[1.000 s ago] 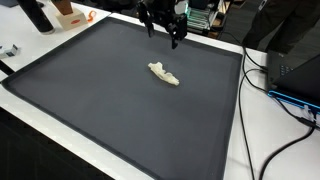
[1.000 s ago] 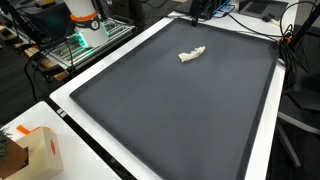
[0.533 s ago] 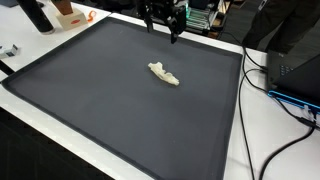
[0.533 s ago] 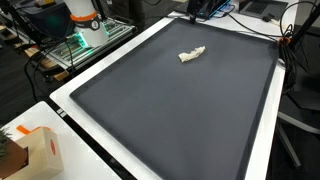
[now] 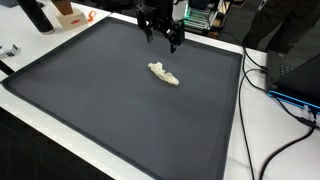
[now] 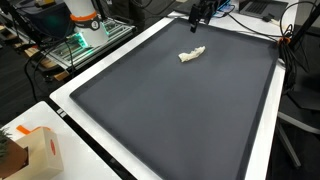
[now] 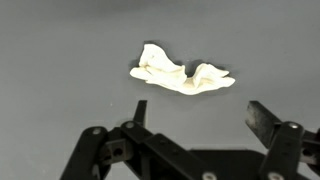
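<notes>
A crumpled cream-white cloth lies on the dark grey mat, toward its far side. My gripper hangs above the mat's far edge, apart from the cloth. In the wrist view its two black fingers stand wide apart with nothing between them, and the cloth lies just beyond the fingertips. The gripper is open and holds nothing.
A white table border frames the mat. Cables and a black box sit beside it. An orange-and-white box stands at a near corner. Electronics and clutter line the far sides.
The gripper has come down a little. The cloth has not moved and the jaws stay wide.
</notes>
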